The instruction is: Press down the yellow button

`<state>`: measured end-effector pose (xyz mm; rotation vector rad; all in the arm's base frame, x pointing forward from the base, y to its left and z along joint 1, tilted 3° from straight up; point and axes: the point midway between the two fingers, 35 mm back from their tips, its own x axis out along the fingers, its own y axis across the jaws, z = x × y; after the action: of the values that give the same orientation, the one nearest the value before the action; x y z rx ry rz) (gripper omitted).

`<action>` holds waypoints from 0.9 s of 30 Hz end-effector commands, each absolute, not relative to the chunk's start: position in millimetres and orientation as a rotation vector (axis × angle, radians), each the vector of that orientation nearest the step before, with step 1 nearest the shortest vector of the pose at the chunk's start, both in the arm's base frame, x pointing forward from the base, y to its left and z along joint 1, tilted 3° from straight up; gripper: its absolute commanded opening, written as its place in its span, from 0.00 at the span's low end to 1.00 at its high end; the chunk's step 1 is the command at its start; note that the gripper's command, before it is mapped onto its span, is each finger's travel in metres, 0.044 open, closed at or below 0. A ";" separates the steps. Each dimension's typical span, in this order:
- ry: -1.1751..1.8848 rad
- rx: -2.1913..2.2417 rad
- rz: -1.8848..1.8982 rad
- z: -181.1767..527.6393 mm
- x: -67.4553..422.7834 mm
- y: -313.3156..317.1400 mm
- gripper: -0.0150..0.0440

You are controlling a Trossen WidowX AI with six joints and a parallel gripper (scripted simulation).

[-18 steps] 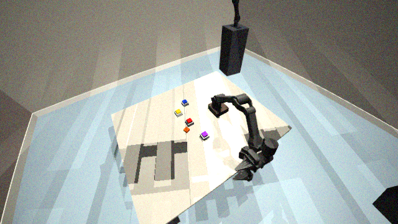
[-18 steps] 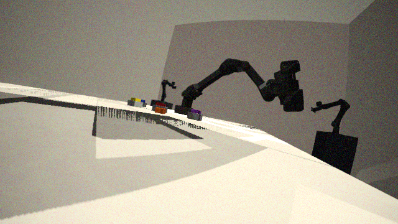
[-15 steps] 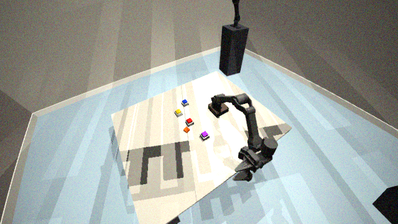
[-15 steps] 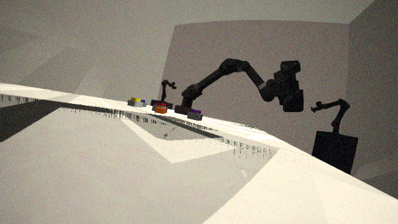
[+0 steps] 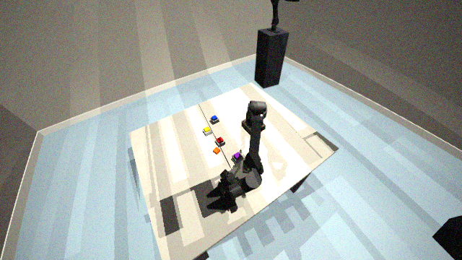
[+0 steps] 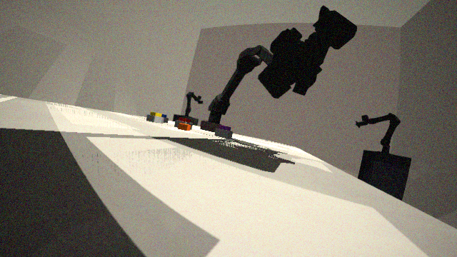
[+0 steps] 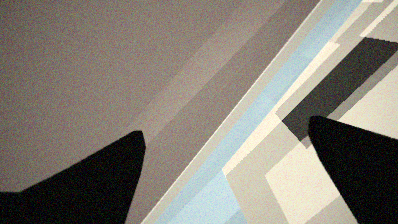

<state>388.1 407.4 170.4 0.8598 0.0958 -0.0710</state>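
The yellow button (image 5: 206, 129) (image 6: 156, 114) stands on a pale base on the table, left of the dark seam in the top view. Its cap shows above the base and nothing touches it. My gripper (image 5: 208, 201) (image 7: 224, 132) is open and empty, raised high above the table's near part, well away from the yellow button. The wrist view shows both dark fingers wide apart, with wall, floor and table edge beyond; no button shows there.
A blue button (image 5: 214, 118), a red button (image 5: 220, 141) and a purple button (image 5: 237, 156) (image 6: 224, 127) stand near the yellow one. An orange block (image 5: 216, 150) (image 6: 184, 126) lies beside the red button. My arm reaches over the table near the purple button.
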 end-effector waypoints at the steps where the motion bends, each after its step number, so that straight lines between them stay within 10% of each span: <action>1: 0.184 0.613 -0.125 161.9 428.7 359.7 0.93; 13: 0.652 -0.019 -0.252 125.1 488.5 155.4 0.93; 27: 1.339 -0.239 -0.076 100.8 383.8 -44.9 0.93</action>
<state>414.5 -20.9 100.0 -0.2456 1.2261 -0.1500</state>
